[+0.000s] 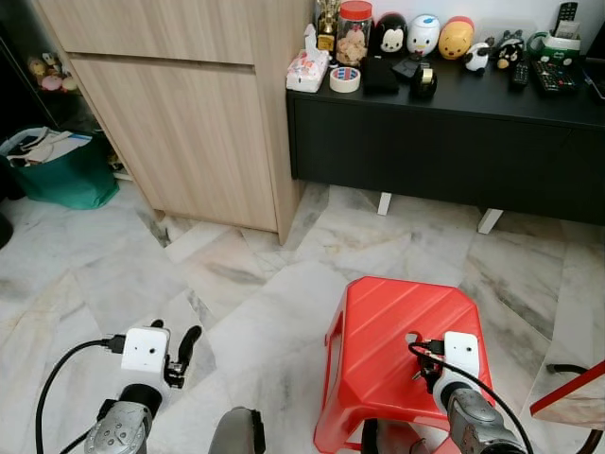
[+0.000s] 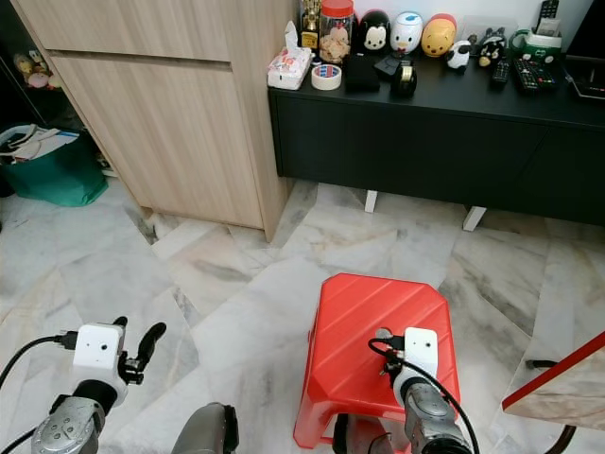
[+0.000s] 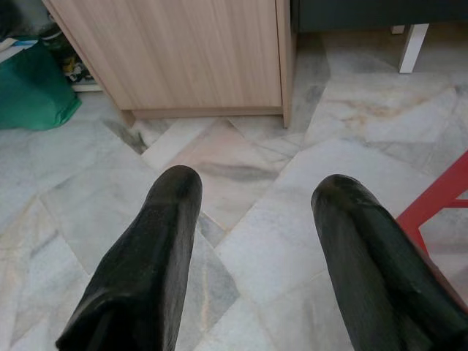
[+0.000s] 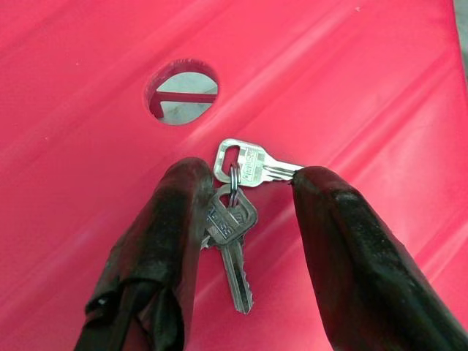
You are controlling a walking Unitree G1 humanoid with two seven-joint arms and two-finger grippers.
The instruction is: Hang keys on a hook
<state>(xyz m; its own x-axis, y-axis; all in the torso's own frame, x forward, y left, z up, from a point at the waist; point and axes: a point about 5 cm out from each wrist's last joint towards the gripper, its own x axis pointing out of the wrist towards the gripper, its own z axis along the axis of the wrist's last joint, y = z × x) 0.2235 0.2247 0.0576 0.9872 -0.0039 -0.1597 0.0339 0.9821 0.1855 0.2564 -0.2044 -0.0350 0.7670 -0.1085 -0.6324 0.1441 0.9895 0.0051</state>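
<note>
Right pincer [image 4: 241, 212] is open just over the stool [image 4: 351, 80], keys [image 4: 238, 212] lying between its fingers, one key pointing across the gap.

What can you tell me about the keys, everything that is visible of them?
The keys are three silver metal keys joined on a small dark ring. One lies crosswise, its blade tip touching one finger of the right gripper; another points toward the wrist, its head against the other finger. They lie on the red stool, near its round hole, between the open fingers.
</note>
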